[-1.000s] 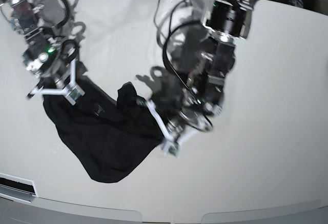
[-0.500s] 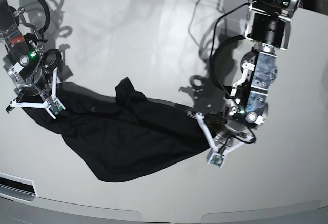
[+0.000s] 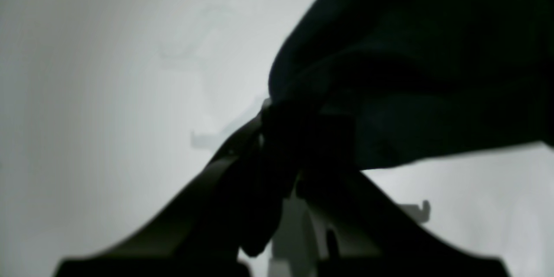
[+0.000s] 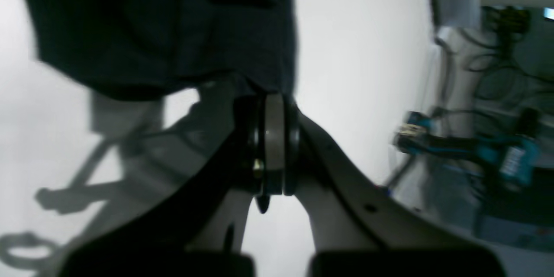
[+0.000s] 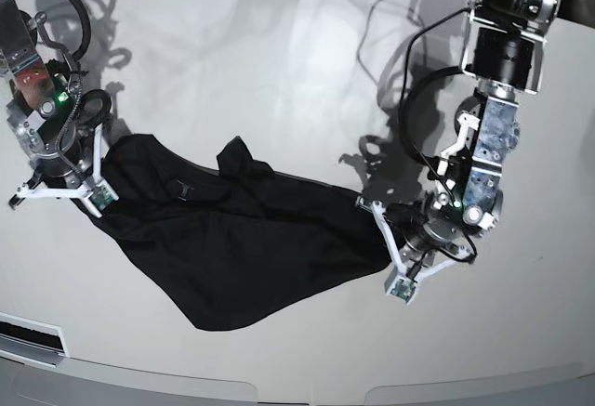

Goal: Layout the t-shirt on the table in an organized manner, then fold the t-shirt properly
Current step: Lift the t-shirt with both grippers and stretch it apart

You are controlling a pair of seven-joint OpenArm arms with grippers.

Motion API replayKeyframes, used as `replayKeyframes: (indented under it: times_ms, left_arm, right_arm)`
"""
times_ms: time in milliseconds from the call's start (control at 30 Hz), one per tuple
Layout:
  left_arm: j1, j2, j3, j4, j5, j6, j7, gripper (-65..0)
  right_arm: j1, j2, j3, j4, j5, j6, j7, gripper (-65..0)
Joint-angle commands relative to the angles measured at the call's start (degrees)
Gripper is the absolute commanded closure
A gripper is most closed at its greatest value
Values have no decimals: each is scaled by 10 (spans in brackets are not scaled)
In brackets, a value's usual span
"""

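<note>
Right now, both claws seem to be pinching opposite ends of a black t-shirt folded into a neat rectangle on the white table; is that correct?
Not quite: the t-shirt is not folded into a neat rectangle. The base view shows it stretched out, rumpled and irregular on the white table. The rest holds: the left claw and right claw pinch its opposite ends.

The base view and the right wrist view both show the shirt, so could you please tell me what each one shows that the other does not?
Only the base view shows the whole black t-shirt stretched between both arms, including the left pincer at its far corner.

Only the right wrist view shows the right pincer up close, shut on a pinch of the shirt's edge, plus blurred teal tools beyond the table's edge.

Both show the shirt, the right pincer and the glossy white table with arm shadows on it.
</note>
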Motion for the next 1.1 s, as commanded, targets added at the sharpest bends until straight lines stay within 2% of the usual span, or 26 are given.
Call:
replayKeyframes:
  times_ms: [0, 100, 200, 300, 367, 500, 567, 633, 700, 867, 1067]
  left_arm:
    - [-32, -15, -5, 11, 4, 9, -19, 0]
    - [-71, -54, -5, 11, -4, 9, -18, 0]
    - [-109, -99, -5, 11, -42, 8, -9, 0]
    - [-138, -149, -5, 11, -91, -16, -3, 0]
    - [-152, -168, -5, 11, -127, -29, -3, 0]
    - [-176, -196, -5, 11, -189, -74, -3, 0]
    - [-191, -214, -4, 11, -216, -93, -3, 0]
    - [-215, -232, 6, 11, -227, -94, -4, 0]
    - [-248, -251, 27, 11, -226, -94, -6, 0]
    - [-355, -293, 120, 10, -226, -94, -24, 0]
    - [-501, -304, 241, 0, -216, -91, -40, 0]
  right_arm:
    - [10, 11, 12, 10, -17, -12, 3, 0]
    - [18, 11, 38, 10, -20, -19, 3, 0]
    - [21, 11, 85, 10, -20, -26, 3, 0]
    - [24, 11, 144, 10, -11, -24, 3, 0]
    - [31, 11, 182, 11, 28, 2, 5, 0]
    - [50, 11, 236, 21, 119, 86, 21, 0]
    - [67, 11, 251, 30, 143, 121, 22, 0]
    - [91, 11, 256, 35, 152, 154, 22, 0]
    - [120, 11, 256, 35, 152, 168, 22, 0]
    - [192, 16, 256, 35, 172, 176, 22, 0]
    - [269, 44, 255, 35, 226, 190, 22, 0]
